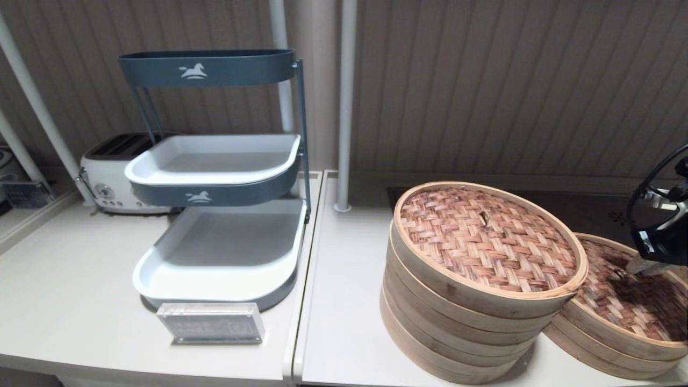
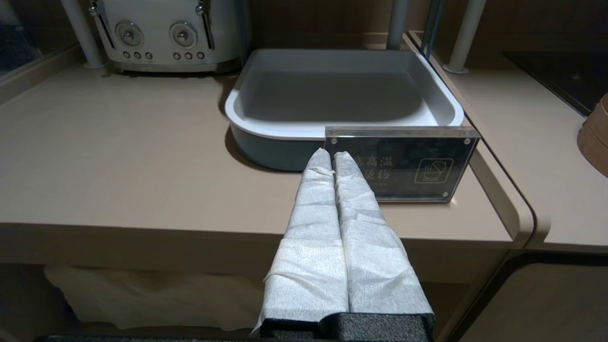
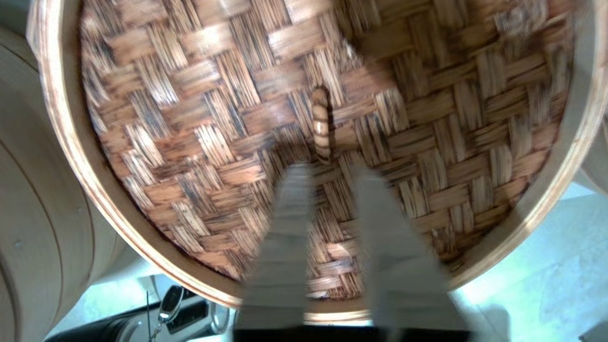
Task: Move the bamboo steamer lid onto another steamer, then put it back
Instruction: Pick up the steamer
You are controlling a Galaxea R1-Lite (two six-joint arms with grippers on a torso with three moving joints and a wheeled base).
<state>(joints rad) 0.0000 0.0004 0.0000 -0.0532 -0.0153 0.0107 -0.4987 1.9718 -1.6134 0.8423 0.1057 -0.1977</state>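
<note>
Right hand over the low steamer's lid; left hand parked.

The right hand (image 3: 327, 171) hangs just above the bamboo steamer lid (image 1: 629, 293), fingers (image 3: 285, 228) parted either side of its centre loop (image 3: 321, 124), gripping nothing. That lid sits on the low steamer (image 1: 607, 344) at the counter's (image 1: 344, 322) right edge, touching the tall steamer stack (image 1: 457, 328), which carries its own lid (image 1: 486, 239). The left hand (image 2: 332, 159), fingers pressed together and empty, points at a clear sign block (image 2: 403, 164) before the tray rack (image 1: 215, 215).

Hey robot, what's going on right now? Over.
Right claw open, over low steamer's lid loop. Left claw shut, parked by sign. Tall stack lidded already.
</note>
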